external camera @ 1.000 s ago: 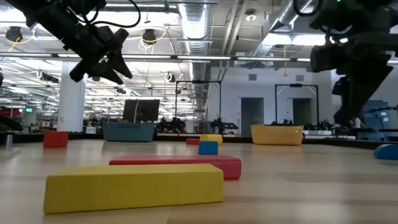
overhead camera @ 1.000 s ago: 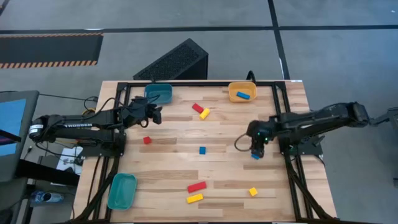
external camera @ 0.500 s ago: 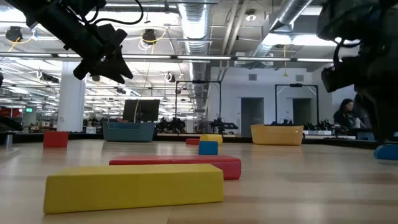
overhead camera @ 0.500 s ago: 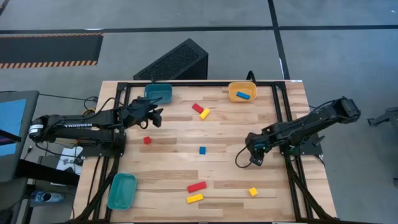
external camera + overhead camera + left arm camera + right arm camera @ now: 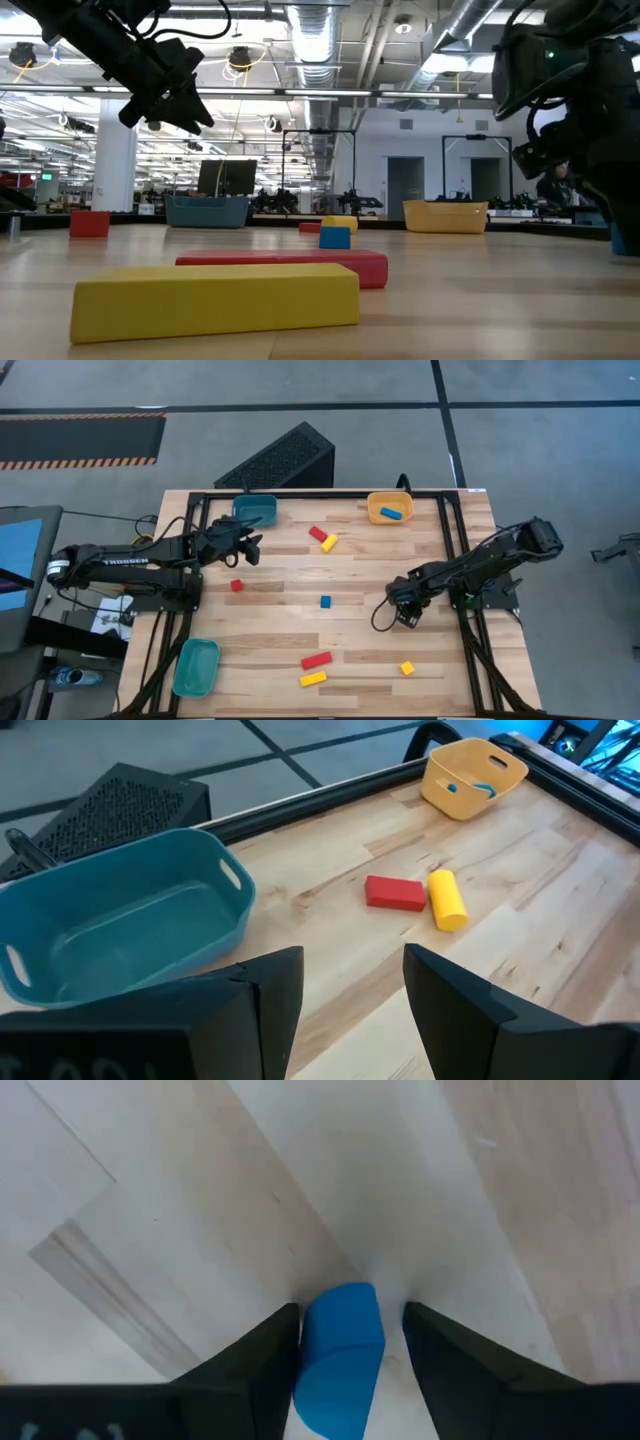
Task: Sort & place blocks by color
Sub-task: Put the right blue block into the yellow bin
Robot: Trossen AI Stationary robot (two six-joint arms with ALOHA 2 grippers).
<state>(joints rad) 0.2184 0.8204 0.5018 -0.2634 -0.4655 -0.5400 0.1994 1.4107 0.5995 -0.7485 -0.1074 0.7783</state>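
**Q:** From above, where is your working claw?

**A:** My right gripper [image 5: 405, 616] is down at the wooden table [image 5: 270, 640], on its right half. The block I'm after is hidden under the claw there. A small blue cube [image 5: 325, 601] sits well off toward the table's middle, a yellow cube [image 5: 407, 668] nearer my own edge, and the orange bin [image 5: 389, 508] with a blue bar [image 5: 391, 513] in it is far ahead. My left gripper [image 5: 250, 547] waits beside a teal bin [image 5: 255, 510].

**Q:** And at table height?

**A:** A yellow bar [image 5: 215, 297] and a red bar [image 5: 282, 267] lie closest to the lens; behind is an open hall with ducts and lights.

**Q:** Left wrist?

**A:** My left fingers stand spread, holding nothing, the teal bin just ahead, a red block [image 5: 395, 892] touching a yellow cylinder [image 5: 446, 899] beyond.

**Q:** Right wrist?

**A:** A blue block [image 5: 340, 1355] with a rounded end sits between my fingers [image 5: 245, 1370], narrowly bracketed; whether I'm gripping it I cannot tell. I judge it light, rigid and smooth, so likely to slip or roll. I'd pinch its flat sides, mid-length. The planks look flat and pale.
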